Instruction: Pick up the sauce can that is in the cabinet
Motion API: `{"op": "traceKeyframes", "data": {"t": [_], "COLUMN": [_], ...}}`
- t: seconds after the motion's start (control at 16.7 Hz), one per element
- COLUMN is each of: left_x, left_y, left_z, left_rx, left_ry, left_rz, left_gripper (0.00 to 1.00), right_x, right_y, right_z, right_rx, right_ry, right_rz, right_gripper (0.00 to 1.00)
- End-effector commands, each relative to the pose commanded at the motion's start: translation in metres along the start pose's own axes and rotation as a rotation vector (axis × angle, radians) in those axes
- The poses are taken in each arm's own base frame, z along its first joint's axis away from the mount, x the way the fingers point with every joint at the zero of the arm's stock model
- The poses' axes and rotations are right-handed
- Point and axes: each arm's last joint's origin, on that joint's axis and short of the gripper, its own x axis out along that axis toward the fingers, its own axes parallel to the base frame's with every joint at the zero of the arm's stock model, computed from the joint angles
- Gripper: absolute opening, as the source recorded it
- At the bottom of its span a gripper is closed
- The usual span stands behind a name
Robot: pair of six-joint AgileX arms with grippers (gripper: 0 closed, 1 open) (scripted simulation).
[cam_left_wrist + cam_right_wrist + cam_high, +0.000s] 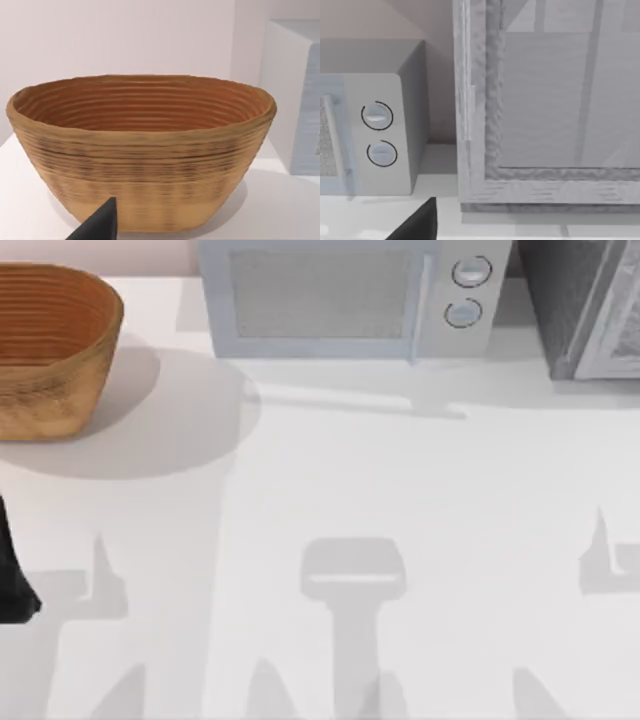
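Note:
The cabinet (585,310) stands at the table's back right, dark speckled grey with a paler framed door panel. In the right wrist view the cabinet (545,110) is close ahead with its door panel facing the camera. The sauce can is hidden. A dark tip of my right gripper (420,222) sits low in that view, short of the cabinet's base. A dark tip of my left gripper (100,225) faces the woven basket (140,150). A black piece of my left arm (14,575) lies at the table's left edge.
The woven basket (50,350) stands at the back left. A light grey microwave (340,295) with two round knobs stands at the back centre, just left of the cabinet; the microwave (375,135) also appears in the right wrist view. White tabletop (330,470) spreads in front.

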Motion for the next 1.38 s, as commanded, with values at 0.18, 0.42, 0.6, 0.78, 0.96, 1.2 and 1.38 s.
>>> {"op": "traceKeyframes", "data": {"t": [0.18,0.42,0.6,0.78,0.96,1.2,1.38], "left_x": [0.000,0.000,0.000,0.000,0.000,0.000,0.000], "left_y": [0.000,0.000,0.000,0.000,0.000,0.000,0.000], "left_z": [0.000,0.000,0.000,0.000,0.000,0.000,0.000], "left_rx": [0.000,0.000,0.000,0.000,0.000,0.000,0.000], "left_ry": [0.000,0.000,0.000,0.000,0.000,0.000,0.000], "left_rz": [0.000,0.000,0.000,0.000,0.000,0.000,0.000], "left_gripper": [1.00,1.00,1.00,1.00,1.00,1.00,1.00], "right_x": [0.009,0.036,0.065,0.095,0.121,0.139,0.140], "right_y": [0.003,0.010,0.019,0.029,0.038,0.045,0.045], "right_z": [0.059,0.147,0.208,0.255,0.284,0.298,0.298], "right_rx": [-0.002,-0.005,-0.005,-0.004,-0.001,0.000,0.000], "right_ry": [0.009,0.010,0.000,-0.015,-0.027,-0.026,-0.026], "right_rz": [-0.002,-0.006,-0.007,-0.006,-0.005,-0.003,-0.003], "right_gripper": [1.00,1.00,1.00,1.00,1.00,1.00,1.00]}}
